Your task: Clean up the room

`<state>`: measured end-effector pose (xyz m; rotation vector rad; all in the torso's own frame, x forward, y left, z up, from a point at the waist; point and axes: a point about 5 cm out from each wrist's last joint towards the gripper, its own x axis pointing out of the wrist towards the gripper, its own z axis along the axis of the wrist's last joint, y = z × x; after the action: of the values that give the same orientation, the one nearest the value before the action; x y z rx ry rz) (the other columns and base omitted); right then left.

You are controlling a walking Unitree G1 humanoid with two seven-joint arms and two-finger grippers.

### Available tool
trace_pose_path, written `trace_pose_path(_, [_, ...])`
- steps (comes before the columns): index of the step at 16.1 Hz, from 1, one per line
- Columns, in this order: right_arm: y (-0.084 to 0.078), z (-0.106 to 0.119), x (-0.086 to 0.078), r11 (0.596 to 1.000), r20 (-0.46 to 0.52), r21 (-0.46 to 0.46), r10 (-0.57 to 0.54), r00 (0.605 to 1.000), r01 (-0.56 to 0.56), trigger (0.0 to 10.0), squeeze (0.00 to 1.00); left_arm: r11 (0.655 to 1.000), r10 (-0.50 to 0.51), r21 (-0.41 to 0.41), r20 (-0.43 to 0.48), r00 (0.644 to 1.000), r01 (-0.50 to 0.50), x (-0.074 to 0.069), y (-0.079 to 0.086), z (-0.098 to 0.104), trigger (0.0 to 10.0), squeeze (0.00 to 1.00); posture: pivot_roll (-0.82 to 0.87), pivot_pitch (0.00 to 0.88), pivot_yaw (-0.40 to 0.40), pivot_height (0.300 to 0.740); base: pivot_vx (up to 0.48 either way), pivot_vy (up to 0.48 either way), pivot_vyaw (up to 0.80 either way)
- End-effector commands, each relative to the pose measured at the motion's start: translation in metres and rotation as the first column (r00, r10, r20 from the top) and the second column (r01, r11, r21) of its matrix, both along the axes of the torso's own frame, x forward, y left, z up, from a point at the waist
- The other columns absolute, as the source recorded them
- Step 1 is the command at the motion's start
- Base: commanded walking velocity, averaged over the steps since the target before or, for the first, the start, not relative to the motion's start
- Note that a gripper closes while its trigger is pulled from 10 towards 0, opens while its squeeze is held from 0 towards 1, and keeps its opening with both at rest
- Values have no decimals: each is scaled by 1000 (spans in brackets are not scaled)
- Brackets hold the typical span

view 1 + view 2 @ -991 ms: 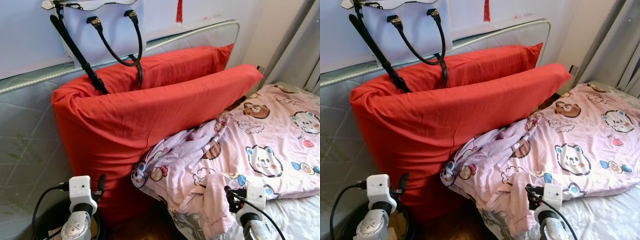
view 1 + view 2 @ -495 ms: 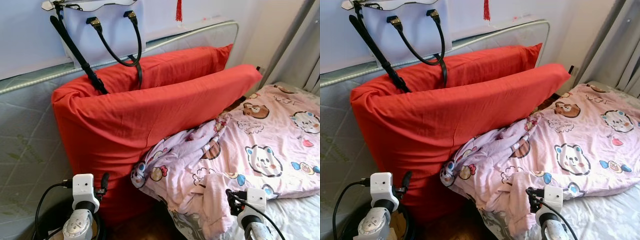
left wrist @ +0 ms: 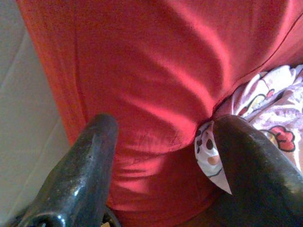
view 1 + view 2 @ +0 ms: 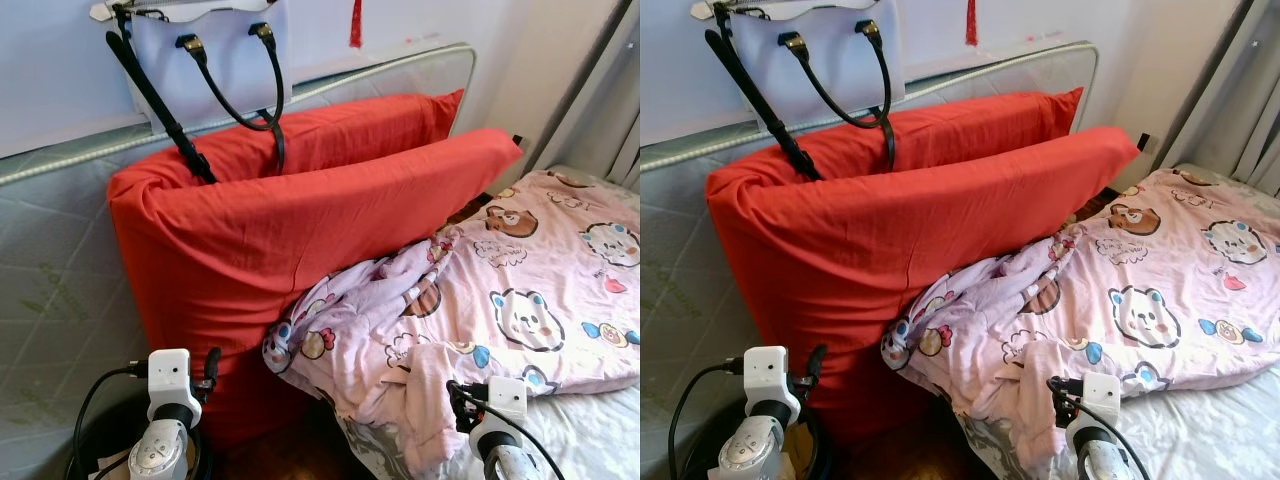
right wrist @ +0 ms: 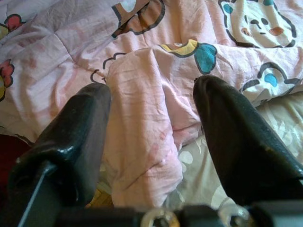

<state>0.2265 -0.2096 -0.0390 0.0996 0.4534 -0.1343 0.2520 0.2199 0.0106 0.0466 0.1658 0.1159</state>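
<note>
One big red pad [image 4: 300, 220], folded double, stands on edge against the quilted panel. A pink quilt [image 4: 500, 290] printed with cartoon bears lies crumpled on the bed, its bunched corner [image 5: 147, 118] hanging over the bed's edge. My left gripper [image 3: 161, 127] is open, low in front of the red pad [image 3: 156, 71], not touching it. My right gripper [image 5: 151, 90] is open just above the quilt's hanging fold, with nothing between its fingers. In the left eye view the left gripper [image 4: 208, 366] and right gripper [image 4: 458, 402] sit at the bottom edge.
A pale handbag [image 4: 205, 55] with black straps hangs on the wall above the red pad. The quilted panel [image 4: 60, 290] runs along the left. A grey curtain [image 4: 620, 120] hangs at the right. Dark floor [image 4: 290, 455] shows between the pad and the bed.
The view has shifted slightly to one side. Both arms stay low and nearly where they were, with fingers still apart.
</note>
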Motion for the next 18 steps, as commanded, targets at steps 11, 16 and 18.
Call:
trace_pose_path(11, [10,-2,4,1000,-27,23,4,1000,-4,10000,0,999,38,-15,2,999,-38,2,2,5,10000,0,73,0,-75,662,0,0,0])
trace_pose_path(16, [14,-1,7,1000,-30,27,10,999,-10,10000,0,999,39,-10,0,999,-39,0,4,5,10000,0,91,0,-70,662,0,0,0])
trace_pose_path(18, [16,-1,7,999,-32,31,10,999,-9,10000,0,999,28,-17,-4,1000,-28,1,2,5,10000,0,99,0,-72,662,0,0,0])
